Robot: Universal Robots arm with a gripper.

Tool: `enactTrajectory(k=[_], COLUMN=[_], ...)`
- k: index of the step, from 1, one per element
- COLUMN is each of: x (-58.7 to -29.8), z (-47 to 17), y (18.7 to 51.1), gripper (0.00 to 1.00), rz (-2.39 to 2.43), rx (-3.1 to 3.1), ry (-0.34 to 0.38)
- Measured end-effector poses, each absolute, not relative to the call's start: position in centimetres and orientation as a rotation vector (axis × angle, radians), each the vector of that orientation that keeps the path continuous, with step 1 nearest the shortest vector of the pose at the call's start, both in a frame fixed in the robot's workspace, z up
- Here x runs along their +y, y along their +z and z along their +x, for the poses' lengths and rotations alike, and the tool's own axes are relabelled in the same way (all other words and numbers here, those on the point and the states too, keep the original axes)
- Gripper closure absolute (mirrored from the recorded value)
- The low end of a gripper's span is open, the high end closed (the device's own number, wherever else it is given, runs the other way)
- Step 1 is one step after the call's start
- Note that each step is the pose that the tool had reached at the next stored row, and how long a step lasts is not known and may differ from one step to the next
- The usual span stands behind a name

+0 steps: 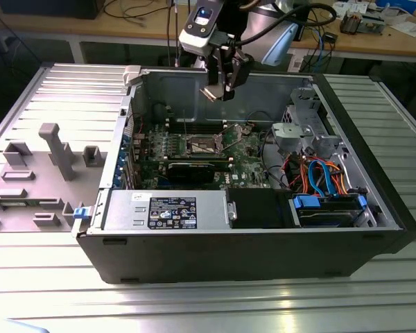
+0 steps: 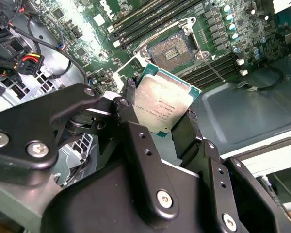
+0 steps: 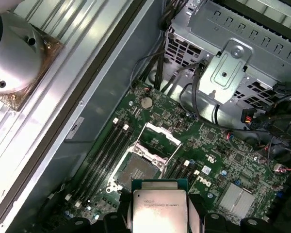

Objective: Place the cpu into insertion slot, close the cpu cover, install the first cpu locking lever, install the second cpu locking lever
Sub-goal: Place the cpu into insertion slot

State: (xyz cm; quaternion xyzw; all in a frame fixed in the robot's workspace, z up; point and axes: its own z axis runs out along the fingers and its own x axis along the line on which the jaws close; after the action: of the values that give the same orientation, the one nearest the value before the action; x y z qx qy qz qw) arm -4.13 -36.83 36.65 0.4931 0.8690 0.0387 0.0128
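Silver-grey metal is topping the chip (image 2: 165, 104), which the pincer (image 2: 160, 114) is clenching by two opposite edges, well above the socket (image 2: 177, 48) and not touching it. I am judging the chip to be light, stiff and flat, but fragile on its underside and slippery on its smooth lid, so the thin edges are the place to hold it, never the faces. Below the pincer, the socket is lying open on the green circuit board (image 3: 218, 160), its dark pin field bare, and the cover (image 3: 161, 132) appears to be swung up beside it. The exterior view is giving the height: the pincer is hanging over the open computer case (image 1: 263, 257), high above the board. The second wrist view is giving the grip itself, with black fingers (image 2: 186, 127) pressing the chip's edges, while the first wrist view is setting the chip against the open socket and raised cover below it.
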Motion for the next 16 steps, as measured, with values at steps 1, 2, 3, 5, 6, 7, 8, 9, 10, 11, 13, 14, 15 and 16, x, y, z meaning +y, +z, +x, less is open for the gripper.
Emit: enactTrajectory(k=[1, 2, 3, 5, 6, 7, 8, 9, 10, 11, 13, 14, 15, 16], x=[-36.83, -36.83, -36.83, -36.83, -36.83, -36.83, -36.83, -36.83, -36.83, -36.83, -36.83, -36.83, -36.83, -36.83], z=[-4.13, -4.13, -4.13, -4.13, -4.14, -4.14, -4.13, -4.13, -4.13, -4.13, -4.13, -4.13, -4.13, -4.13], y=[36.52, 36.43, 36.36, 36.33, 36.33, 36.33, 36.32, 36.32, 36.32, 36.32, 36.32, 36.32, 36.31, 36.28], gripper=[0.46, 0.46, 0.46, 0.46, 0.46, 0.46, 0.46, 0.46, 0.46, 0.46, 0.46, 0.46, 0.46, 0.46], rz=[1.615, 1.67, 1.719, 1.739, 1.745, 1.745, 1.744, 1.745, 1.745, 1.745, 1.745, 1.748, 1.755, 1.773], rx=[2.66, 2.624, 2.59, 2.578, 2.577, 2.577, 2.577, 2.577, 2.577, 2.577, 2.576, 2.575, 2.57, 2.556], ry=[0.119, 0.118, 0.117, 0.114, 0.112, 0.112, 0.113, 0.113, 0.113, 0.113, 0.113, 0.112, 0.112, 0.112])
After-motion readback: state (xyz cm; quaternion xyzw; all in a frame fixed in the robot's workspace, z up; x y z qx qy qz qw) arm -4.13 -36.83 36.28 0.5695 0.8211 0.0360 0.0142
